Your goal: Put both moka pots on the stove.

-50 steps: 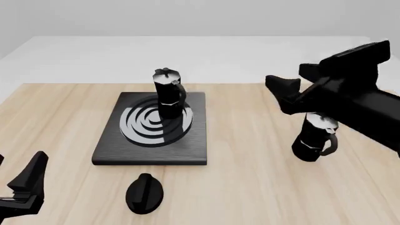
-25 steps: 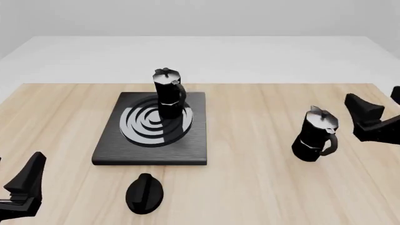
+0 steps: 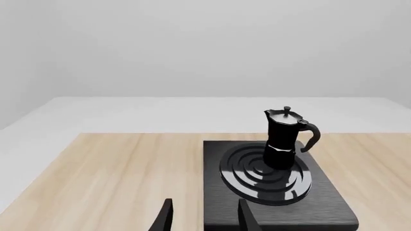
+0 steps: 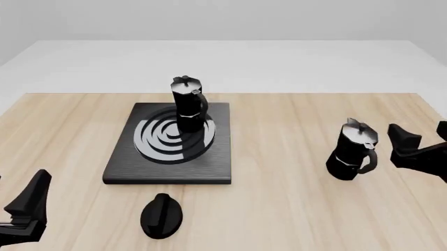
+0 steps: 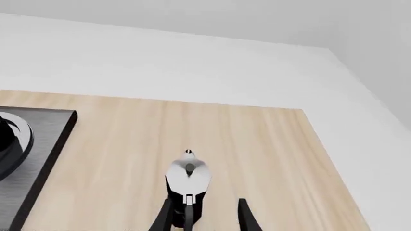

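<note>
- Surface [image 4: 279, 198]: light wood planks carrying everything, with a pale floor beyond its far edge.
- Stove [image 4: 119, 170]: dark slab left of centre on the surface, ring burner on top; it lies as it did half a second ago. The right wrist view catches only one corner of it.
- Right end effector [image 4: 427, 141]: at the right edge of the front view, just beside the second pot and lower than half a second ago; a second ago it loomed large above that pot. The right wrist view shows its two fingers [image 5: 164, 217] spread apart, released, with the pot's body reaching between them near their tips; contact cannot be told.
- Left end effector [image 4: 18, 209]: low at the front-left corner, unchanged, well apart from the stove. Its wrist view shows both fingers [image 3: 163, 219] parted and holding nothing.
- First moka pot [image 4: 188, 104]: upright on the burner's far side, handle to the right, unmoved. The left wrist view shows it whole.
- Second moka pot [image 4: 353, 151]: upright on the bare surface, well right of the stove, in the same spot. The front view and the right wrist view both look down on its silvery lid [image 5: 188, 172].
- Oval black knob [image 4: 161, 215]: on the surface just in front of the stove, seen in the front view alone.
</note>
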Action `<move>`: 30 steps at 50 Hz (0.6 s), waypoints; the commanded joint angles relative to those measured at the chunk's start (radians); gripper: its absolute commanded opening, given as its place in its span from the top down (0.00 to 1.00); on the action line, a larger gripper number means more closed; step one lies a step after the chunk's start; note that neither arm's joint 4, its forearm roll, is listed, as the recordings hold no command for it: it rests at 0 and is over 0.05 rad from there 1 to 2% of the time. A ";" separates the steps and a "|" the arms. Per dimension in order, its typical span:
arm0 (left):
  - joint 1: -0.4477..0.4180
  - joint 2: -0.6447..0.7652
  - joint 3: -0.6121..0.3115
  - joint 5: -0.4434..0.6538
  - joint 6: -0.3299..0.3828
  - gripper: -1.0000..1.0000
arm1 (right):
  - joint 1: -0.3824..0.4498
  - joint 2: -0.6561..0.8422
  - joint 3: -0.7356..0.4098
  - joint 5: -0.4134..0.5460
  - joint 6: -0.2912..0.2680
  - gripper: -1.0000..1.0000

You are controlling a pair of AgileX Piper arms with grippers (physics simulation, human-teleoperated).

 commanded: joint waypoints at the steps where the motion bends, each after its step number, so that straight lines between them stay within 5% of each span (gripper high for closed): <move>1: 0.000 0.000 0.000 0.000 0.000 0.00 | -0.005 0.064 0.041 -0.067 0.014 0.00; 30: 0.000 -0.001 0.000 0.000 0.000 0.00 | 0.040 0.344 0.056 -0.300 0.046 0.00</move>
